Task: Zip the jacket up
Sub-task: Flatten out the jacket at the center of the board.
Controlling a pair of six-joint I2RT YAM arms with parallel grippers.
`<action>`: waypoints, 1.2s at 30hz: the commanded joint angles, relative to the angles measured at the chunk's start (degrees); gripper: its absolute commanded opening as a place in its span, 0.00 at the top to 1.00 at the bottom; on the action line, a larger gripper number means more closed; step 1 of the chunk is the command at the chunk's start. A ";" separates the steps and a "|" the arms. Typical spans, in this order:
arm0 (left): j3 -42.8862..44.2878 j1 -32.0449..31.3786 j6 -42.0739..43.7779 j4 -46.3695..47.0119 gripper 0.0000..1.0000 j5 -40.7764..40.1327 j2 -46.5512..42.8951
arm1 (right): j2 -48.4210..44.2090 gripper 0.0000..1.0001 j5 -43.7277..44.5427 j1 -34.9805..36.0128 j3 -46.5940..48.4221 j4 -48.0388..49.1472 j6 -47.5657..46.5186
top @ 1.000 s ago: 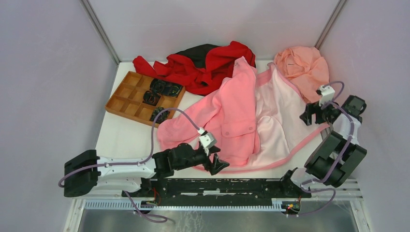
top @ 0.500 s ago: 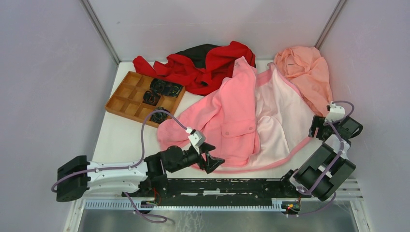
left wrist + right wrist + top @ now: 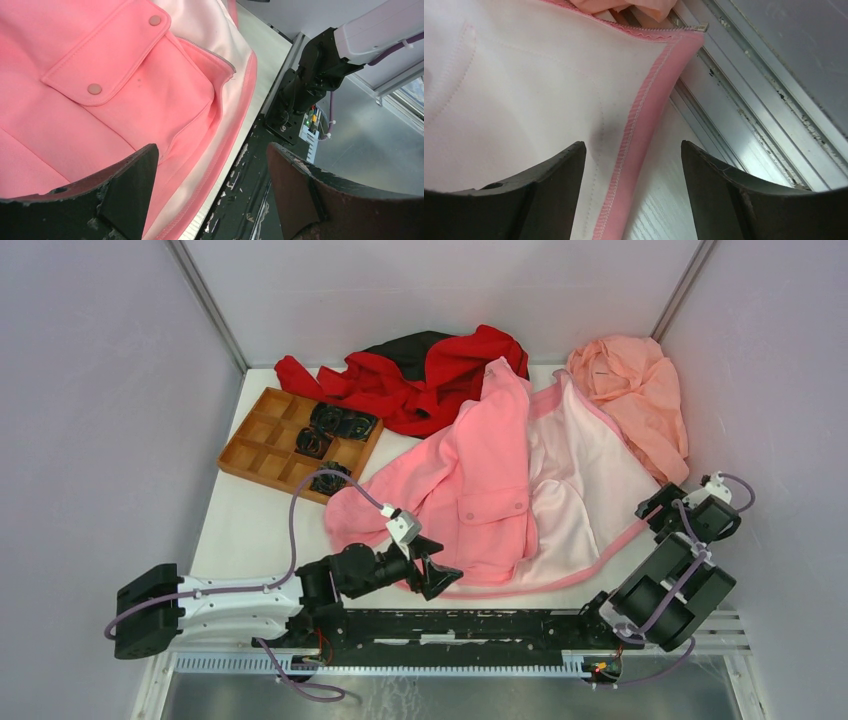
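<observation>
The bright pink jacket (image 3: 480,480) lies open on the white table, paler lining (image 3: 585,475) up on its right half. My left gripper (image 3: 440,575) is open at the near hem. In the left wrist view the left gripper (image 3: 211,150) has the hem and table edge between its fingers, beyond them a snap pocket flap (image 3: 107,55) and zipper teeth (image 3: 215,52). My right gripper (image 3: 655,512) is open at the jacket's right lower corner. Seen from the right wrist, the right gripper (image 3: 633,145) straddles the pink hem (image 3: 644,100) without touching it; the zipper end (image 3: 684,29) lies beyond.
A red-and-black garment (image 3: 430,370) lies at the back, touching the jacket's top. A salmon-peach cloth (image 3: 635,390) lies at the back right. A wooden compartment tray (image 3: 262,455) with black parts sits at the left. Metal rails (image 3: 744,100) run along the table's right edge.
My right arm has swung down and to the right, from over the jacket's right side to its lower right corner, its jaws narrowing a little. My left gripper shifted slightly left.
</observation>
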 commanded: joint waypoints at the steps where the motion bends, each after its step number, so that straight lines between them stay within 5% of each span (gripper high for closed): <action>1: -0.62 -0.20 -2.07 2.11 0.14 -1.81 -1.10 | 3.49 0.26 -3.85 -1.35 -1.02 10.56 11.07; 6: -0.01 -0.20 -2.07 1.76 0.14 -1.80 -0.60 | 7.51 0.39 -7.44 -1.38 -1.36 15.92 15.64; 10: 0.06 -0.25 -2.16 1.61 0.15 -1.94 -0.43 | 7.69 0.69 -8.10 -1.33 -1.68 19.41 14.72; 17: 0.81 -0.23 -2.19 0.64 0.15 -1.90 0.01 | -2.63 0.97 -20.22 -1.32 -2.63 23.15 -1.60; 20: 1.08 -0.20 -1.71 0.22 0.15 -2.11 0.00 | -9.81 0.99 -34.55 0.22 -1.77 17.72 -19.83; 22: 1.18 -0.20 -1.42 0.06 0.15 -2.37 0.22 | -14.74 0.95 -43.01 3.35 2.41 -2.62 -44.07; 25: 1.33 -0.20 -1.37 0.09 0.15 -2.51 0.43 | -19.85 0.90 -40.84 13.09 7.55 -43.87 -94.56; 27: 1.37 -0.20 -1.41 0.07 0.15 -2.51 0.58 | -23.41 0.90 -35.63 18.55 5.63 -53.58 -111.21; 36: 2.00 -0.19 -1.08 -0.44 0.15 -1.99 1.11 | -32.40 0.93 -13.31 28.80 -9.36 -56.47 -135.95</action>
